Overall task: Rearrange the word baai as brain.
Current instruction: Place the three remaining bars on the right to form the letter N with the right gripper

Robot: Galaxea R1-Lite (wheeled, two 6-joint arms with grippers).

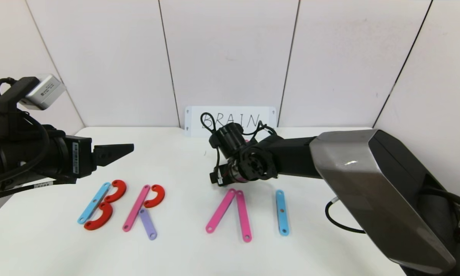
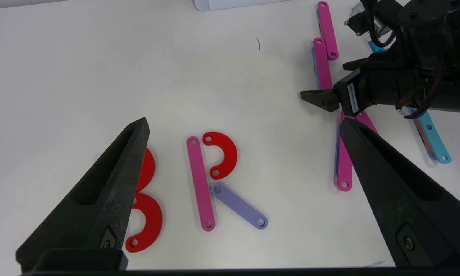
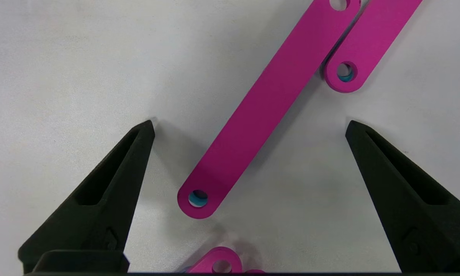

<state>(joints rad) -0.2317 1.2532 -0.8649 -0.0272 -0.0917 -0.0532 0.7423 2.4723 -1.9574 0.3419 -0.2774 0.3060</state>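
At the far left, the left gripper hangs above the white table, its fingers spread wide and holding nothing, just behind the first letter. Below it the word runs along the near part of the table.

First comes a B — a light-blue strip leaning to the right with 2 red arcs against its right side, one above the other. Next is an R: a pink strip, a red arc at its upper right and a short purple strip slanting down from the middle.

Near the centre lie 2 long pink strips that meet at the far end and splay apart toward the near edge, like an A with no crossbar. The right gripper points down just behind that far end; its wrist view shows its fingers spread wide to either side of a pink strip lying on the table, not touching it.

Right of these, apart, lies a single light-blue strip — an I. Against the back wall stands a white card with BRAIN handwritten on it, partly hidden by the right arm.
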